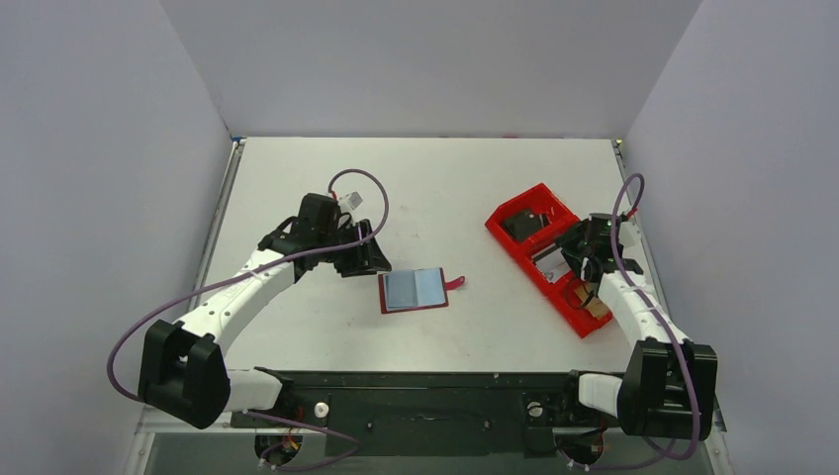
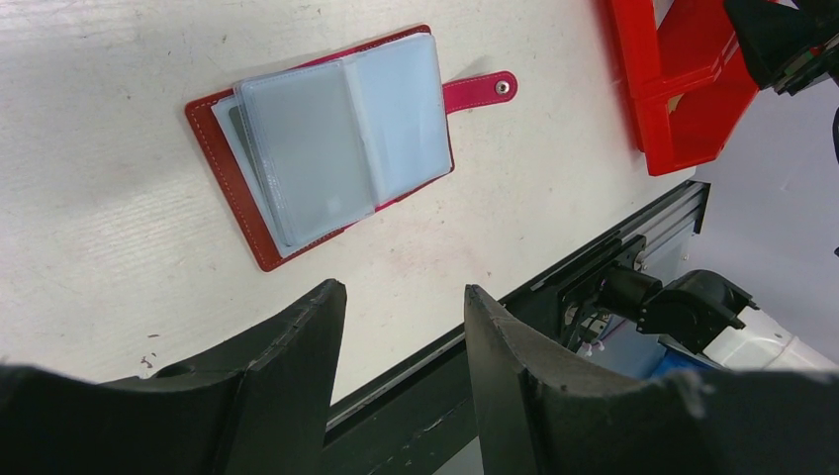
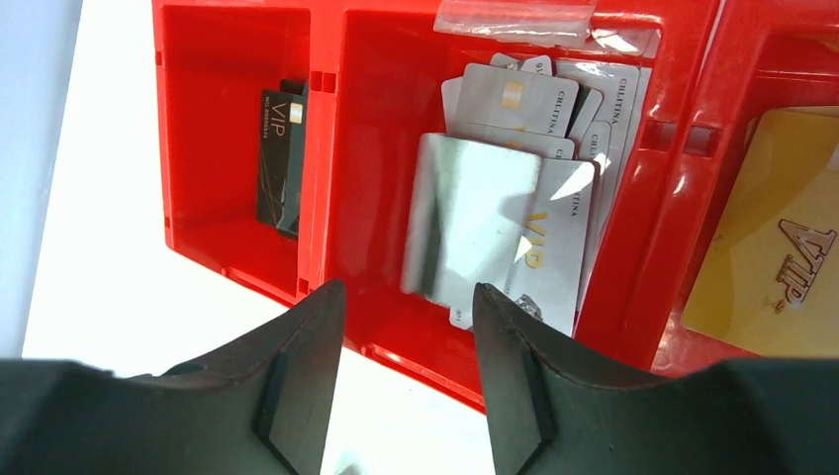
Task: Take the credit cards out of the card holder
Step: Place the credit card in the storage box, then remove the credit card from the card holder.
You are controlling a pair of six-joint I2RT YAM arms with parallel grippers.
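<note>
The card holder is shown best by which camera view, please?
The left wrist view: the card holder lies open, clear sleeves and snap strap plain. Top external shows it small; the right wrist view misses it.

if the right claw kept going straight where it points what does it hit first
Probably the silver card topping the pile in the red tray, middle compartment. The open right claw aims at it, though depth is unclear.

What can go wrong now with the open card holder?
The card holder lies loose on the table, so the open left tool may push it instead of gripping a card. Its clear sleeves overlap, so the tool may pinch a sleeve, not a card.
</note>
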